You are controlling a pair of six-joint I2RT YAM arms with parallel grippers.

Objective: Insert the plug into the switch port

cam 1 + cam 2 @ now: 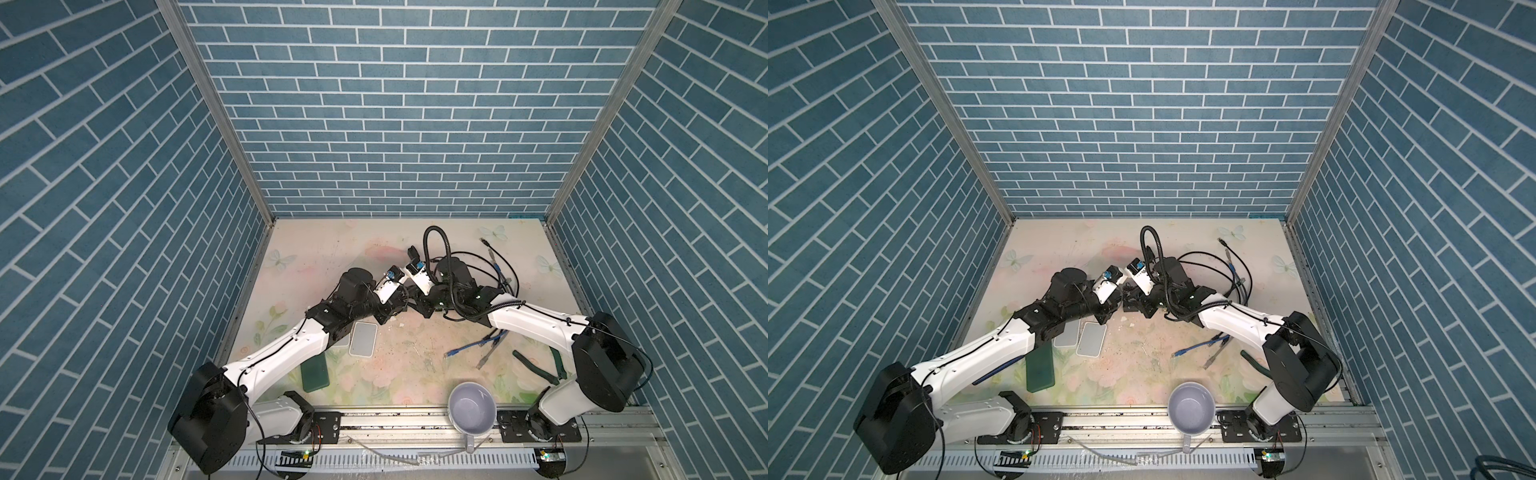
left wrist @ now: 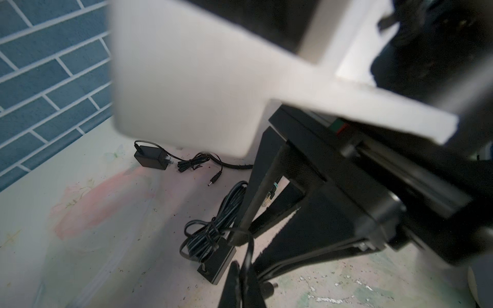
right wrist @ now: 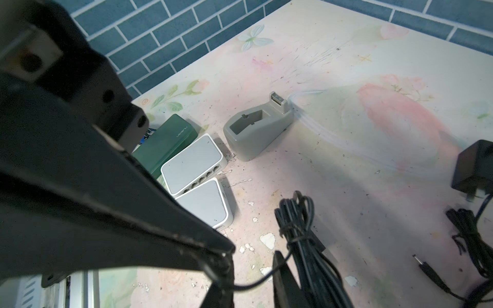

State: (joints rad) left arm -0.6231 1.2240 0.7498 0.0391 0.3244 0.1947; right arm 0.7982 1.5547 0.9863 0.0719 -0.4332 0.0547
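My left gripper (image 2: 245, 289) is shut on a thin black cable (image 2: 250, 253). A small barrel plug (image 2: 270, 286) pokes out just beside its fingers. My right gripper (image 3: 252, 290) is open, and that thin cable (image 3: 253, 284) sags across the gap between its fingers to a tied cable bundle (image 3: 296, 226). Two white switches (image 3: 192, 162) (image 3: 206, 205) lie side by side, with a row of ports (image 3: 204, 178) showing on the farther one. In both top views the left gripper (image 1: 405, 307) (image 1: 1113, 308) and right gripper (image 1: 422, 311) (image 1: 1134, 308) meet tip to tip mid-table, behind a switch (image 1: 363, 338) (image 1: 1091, 338).
A green box (image 1: 314, 374) lies beside the switches, and a grey holder (image 3: 258, 128) stands behind them. A second adapter (image 3: 472, 165) and its loose plug (image 3: 421, 262) lie nearby. Blue network cables (image 1: 473, 345), green-handled pliers (image 1: 536, 368) and a purple mug (image 1: 472, 409) sit front right.
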